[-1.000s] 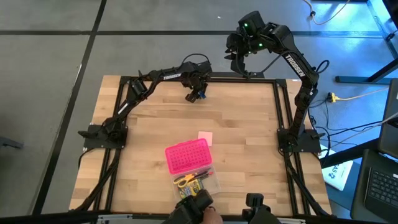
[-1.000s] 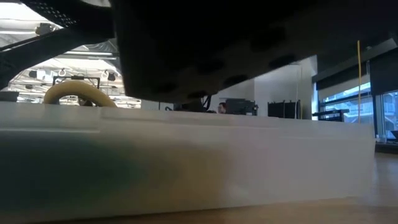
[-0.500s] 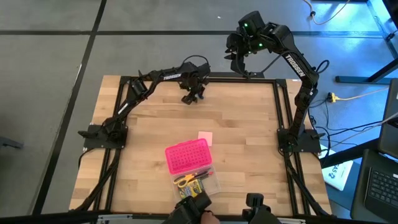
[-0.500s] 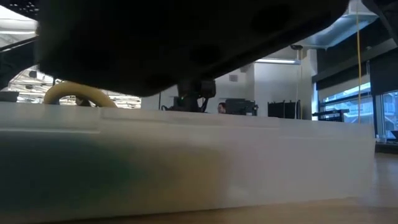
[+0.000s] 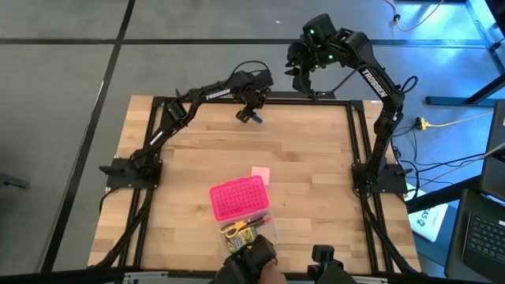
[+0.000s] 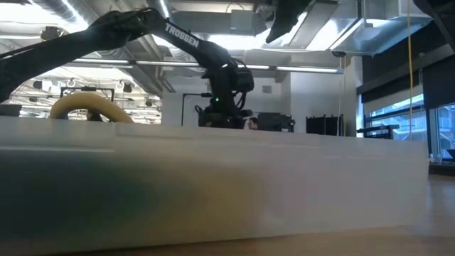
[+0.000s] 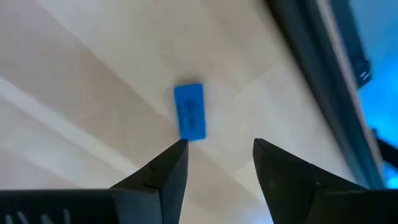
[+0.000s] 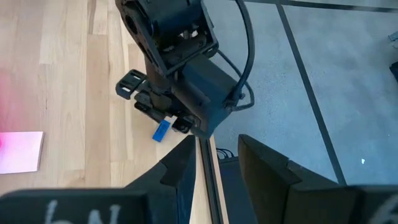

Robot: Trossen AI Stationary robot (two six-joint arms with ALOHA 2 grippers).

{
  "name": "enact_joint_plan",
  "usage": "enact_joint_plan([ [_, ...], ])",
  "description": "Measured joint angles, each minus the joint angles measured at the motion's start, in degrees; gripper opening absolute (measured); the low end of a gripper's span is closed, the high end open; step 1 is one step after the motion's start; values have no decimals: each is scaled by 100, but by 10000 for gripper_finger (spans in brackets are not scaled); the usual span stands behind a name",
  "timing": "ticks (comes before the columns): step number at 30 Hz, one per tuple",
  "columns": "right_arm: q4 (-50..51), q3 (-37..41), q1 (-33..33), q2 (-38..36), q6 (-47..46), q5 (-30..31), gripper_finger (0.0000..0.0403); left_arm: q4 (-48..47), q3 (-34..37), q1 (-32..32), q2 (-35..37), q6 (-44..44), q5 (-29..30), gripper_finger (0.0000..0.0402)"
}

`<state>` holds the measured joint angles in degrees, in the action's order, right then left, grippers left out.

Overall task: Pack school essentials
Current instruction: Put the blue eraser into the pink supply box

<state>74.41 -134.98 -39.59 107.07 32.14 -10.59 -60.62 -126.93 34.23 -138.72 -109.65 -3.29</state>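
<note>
The bright pink dotted box (image 5: 239, 199) sits near the tabletop's (image 5: 308, 166) front edge, pale pink square pad (image 5: 259, 174) just behind it. At the far edge, the left hand (image 7: 216, 163) hovers with fingers spread, empty; the tiny blue piece (image 7: 189, 111) lies flat, seemingly just beyond its fingertips. The right hand (image 8: 214, 168), fingers parted, hangs beyond that edge.

grey floor (image 5: 71, 71) crossed by dark lines, wooden table (image 5: 197, 158), cables (image 5: 442, 122) at one side, exposed ducts (image 6: 213, 11) and ceiling lights, tall windows (image 6: 441, 131), white wall (image 6: 320, 99)
</note>
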Motion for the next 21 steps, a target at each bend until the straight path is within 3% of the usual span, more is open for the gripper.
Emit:
enact_joint_plan([
  [3, 0, 0, 2, 0, 2, 0, 123, 57, 83, 12, 0, -263, 60, 175],
  [13, 0, 0, 0, 0, 1, 0, 123, 733, 827, 18, 0, -767, -642, 175],
  [21, 0, 0, 1, 0, 2, 0, 123, 797, 996, 69, 0, -1112, -674, 175],
])
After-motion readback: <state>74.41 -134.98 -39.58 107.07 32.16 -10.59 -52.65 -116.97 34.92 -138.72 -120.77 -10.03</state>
